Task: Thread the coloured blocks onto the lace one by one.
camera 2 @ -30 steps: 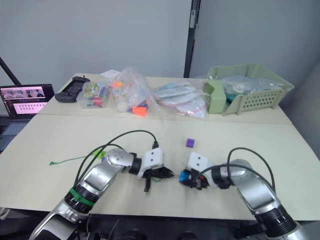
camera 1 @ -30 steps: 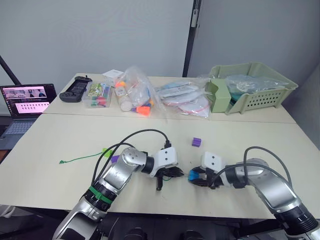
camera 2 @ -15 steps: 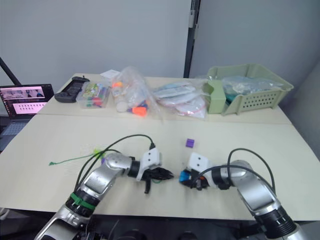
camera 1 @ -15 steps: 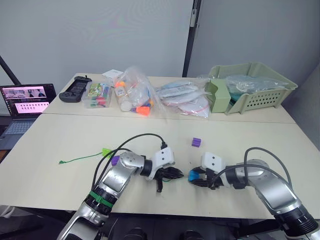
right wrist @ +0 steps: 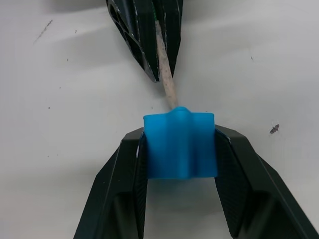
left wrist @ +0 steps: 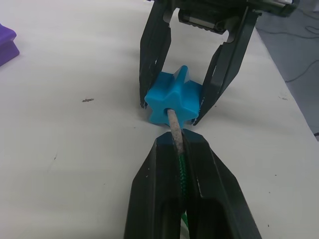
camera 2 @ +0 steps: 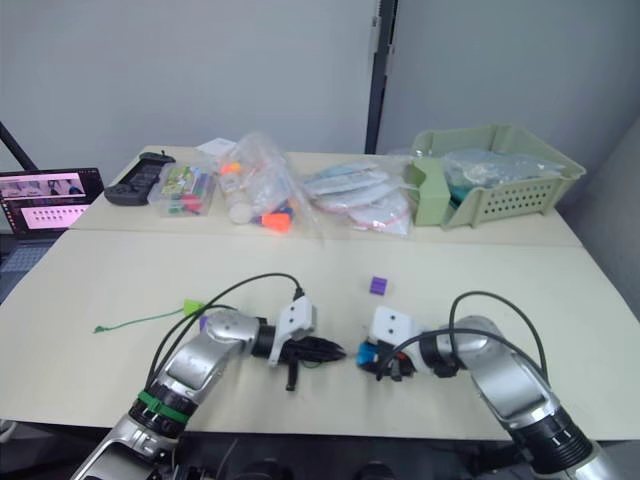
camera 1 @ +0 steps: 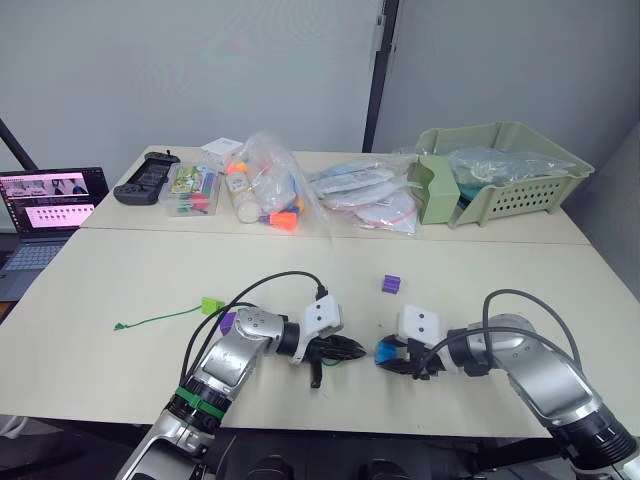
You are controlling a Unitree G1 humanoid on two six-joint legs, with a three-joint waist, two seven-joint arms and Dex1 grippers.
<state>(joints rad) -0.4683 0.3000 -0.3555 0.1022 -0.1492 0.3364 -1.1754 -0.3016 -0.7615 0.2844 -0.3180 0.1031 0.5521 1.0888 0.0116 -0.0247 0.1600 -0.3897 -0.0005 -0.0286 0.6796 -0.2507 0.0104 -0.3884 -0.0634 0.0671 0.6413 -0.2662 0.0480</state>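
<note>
My right gripper [right wrist: 179,133] is shut on a blue block [right wrist: 180,144] resting on the table near the front edge. Facing it, my left gripper [left wrist: 174,143] is shut on the lace's pale stiff tip [left wrist: 174,125], which meets the centre hole of the blue block [left wrist: 172,98]; how deep it goes cannot be told. The green lace [camera 1: 160,318] trails left across the table to its knot. A purple block [camera 1: 392,285] lies behind the grippers. A second purple block [camera 1: 228,321] and a lime green block [camera 1: 210,304] lie by my left forearm.
Along the back of the table stand a green basket [camera 1: 500,180], plastic bags of toy pieces [camera 1: 270,190], a clear box [camera 1: 192,190] and a black controller [camera 1: 140,190]. A laptop [camera 1: 50,205] is open at the far left.
My left forearm has shifted only a little. The left gripper has turned slightly. The right gripper has stayed put.
</note>
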